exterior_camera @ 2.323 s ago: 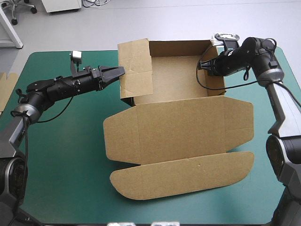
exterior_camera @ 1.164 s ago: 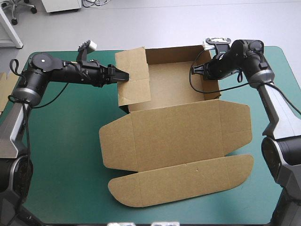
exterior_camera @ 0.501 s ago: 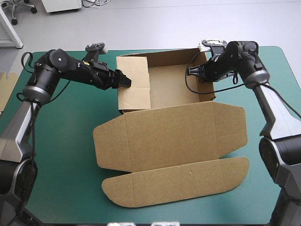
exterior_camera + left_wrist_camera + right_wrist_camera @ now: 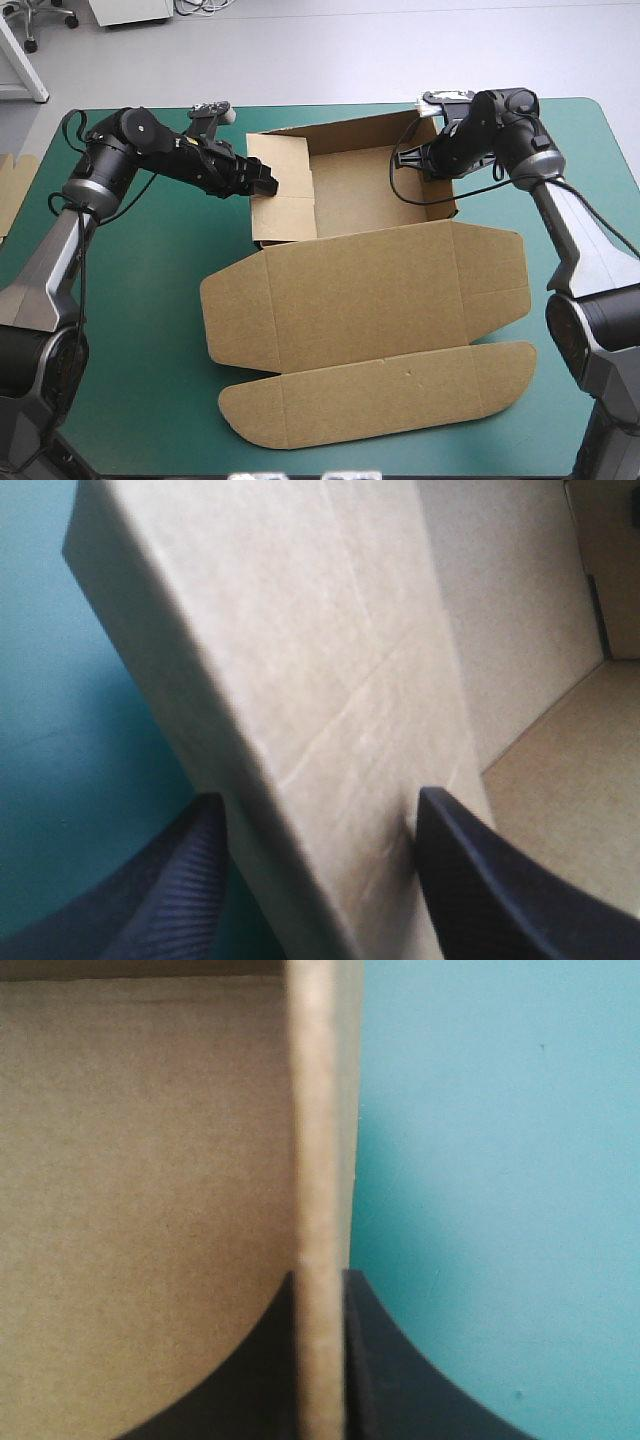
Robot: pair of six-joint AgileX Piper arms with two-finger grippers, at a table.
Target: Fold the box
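The brown box lies in the middle of the table: an open tray at the far side, and the lid flat toward the near edge. The tray's left flap leans inward. My left gripper is at this flap; in the left wrist view its black fingers stand apart, open, with the thick board wall between them. My right gripper is at the tray's right wall. In the right wrist view it is all but shut on the upright wall edge.
The lid's rounded front flap reaches close to the table's near edge. A strip of more brown board shows at the table's left edge. Bare teal-green cover lies left of the box and beside the right wall.
The left arm came down and its gripper turned, with the left flap now between its open fingers. The right gripper kept hold of the right wall and drifted left. The whole box slid slightly left.
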